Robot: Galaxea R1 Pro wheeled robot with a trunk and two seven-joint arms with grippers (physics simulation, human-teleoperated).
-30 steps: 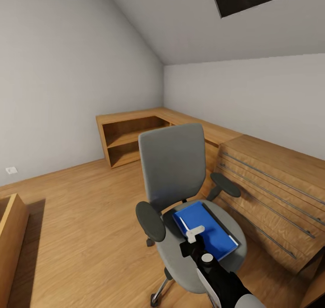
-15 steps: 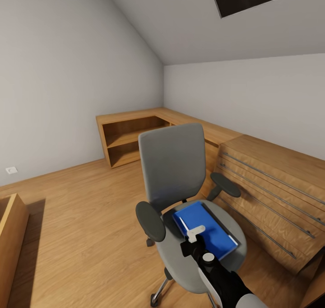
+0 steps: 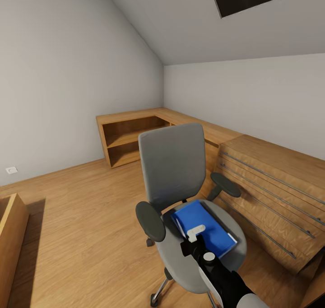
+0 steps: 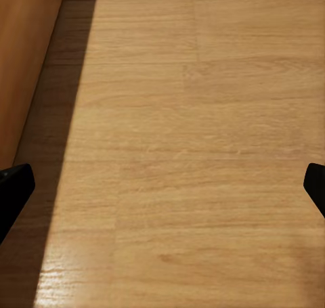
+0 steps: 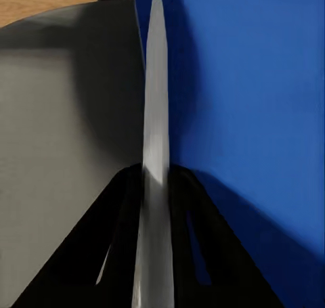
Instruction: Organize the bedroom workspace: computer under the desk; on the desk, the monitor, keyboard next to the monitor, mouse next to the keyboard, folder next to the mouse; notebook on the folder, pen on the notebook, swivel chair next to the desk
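The folder [image 3: 204, 227] is seen lying flat on the seat of the swivel chair [image 3: 174, 172], beside a wooden chest of drawers [image 3: 271, 195]. The right pincer [image 5: 154, 186] is closed on a thin pale object, one finger to each side. The left pincer [image 4: 162, 186] is held open above the plank floor [image 4: 196, 118].

1. swivel chair [image 3: 174, 168]: grey seat and back, black armrests, chrome base
2. folder [image 3: 203, 226]: bright blue, pale edge
3. right gripper [image 5: 156, 186]: black fingers, pale silver-white strip between them
4. floor [image 3: 81, 217]: honey wood planks
5. walls [image 3: 67, 73]: light grey
6. chest of drawers [image 3: 271, 195]: light wood, silver rail handles
7. far shelf unit [image 3: 131, 136]: same light wood
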